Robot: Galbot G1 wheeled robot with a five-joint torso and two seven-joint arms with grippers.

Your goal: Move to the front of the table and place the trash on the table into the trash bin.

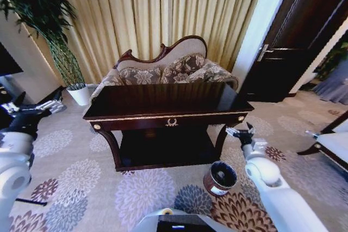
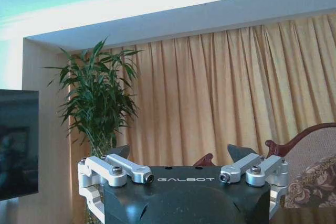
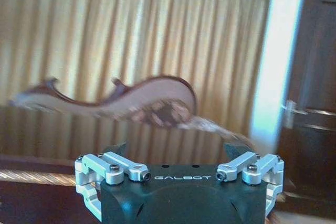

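Right gripper [image 1: 239, 132] spread wide, empty, at the table's [image 1: 163, 117] four o'clock corner. Left gripper [image 1: 32, 107] wide too, out at nine o'clock. Bin [image 1: 220, 178] sits left of the right forearm. No trash visible on top; the arm's swing might topple the bin.

The left arm is raised at the robot's left side, its left gripper [image 1: 33, 108] pointing forward with fingers spread apart. The right arm reaches forward and low on the right, its right gripper [image 1: 240, 132] also held with fingers wide apart, holding nothing.
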